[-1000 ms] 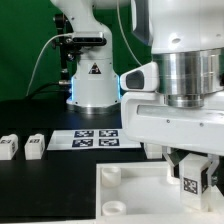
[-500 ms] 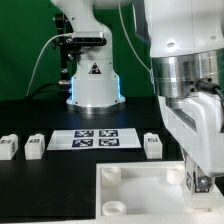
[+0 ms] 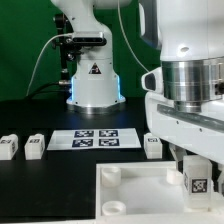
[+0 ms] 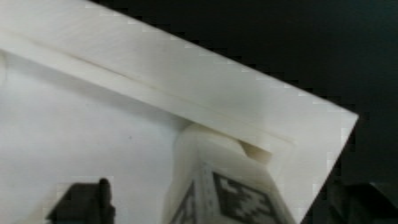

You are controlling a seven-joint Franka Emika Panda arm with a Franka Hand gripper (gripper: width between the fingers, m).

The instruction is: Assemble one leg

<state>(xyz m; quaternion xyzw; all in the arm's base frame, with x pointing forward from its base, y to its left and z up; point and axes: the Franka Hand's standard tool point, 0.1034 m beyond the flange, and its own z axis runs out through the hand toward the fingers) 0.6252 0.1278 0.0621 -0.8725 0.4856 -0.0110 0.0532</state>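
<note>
**Right now: leg upright in the open gripper over the panel corner**

Up close in the exterior view, the gripper (image 3: 196, 176) hangs low at that view's right, open around the leg (image 3: 197, 181) — the white post stands upright between the two dark fingers (image 3: 215, 172), its black-and-white tag facing the camera. The post's lower end sits at the corner of the big white panel (image 3: 130, 195) on the exterior view's right; whether it touches the socket there, cannot tell. From the wrist view the leg (image 4: 228, 185) rises beside the panel's edge (image 4: 160, 70), tag partly visible, one dark finger (image 4: 84, 200) off to the side.

Other loose legs lie on the black table (image 3: 30, 115): two (image 3: 9, 147) (image 3: 35, 146) near the exterior view's left, one more (image 3: 152, 145) just beside the marker board (image 3: 95, 138). Behind the board stands the arm's white base (image 3: 94, 80).
</note>
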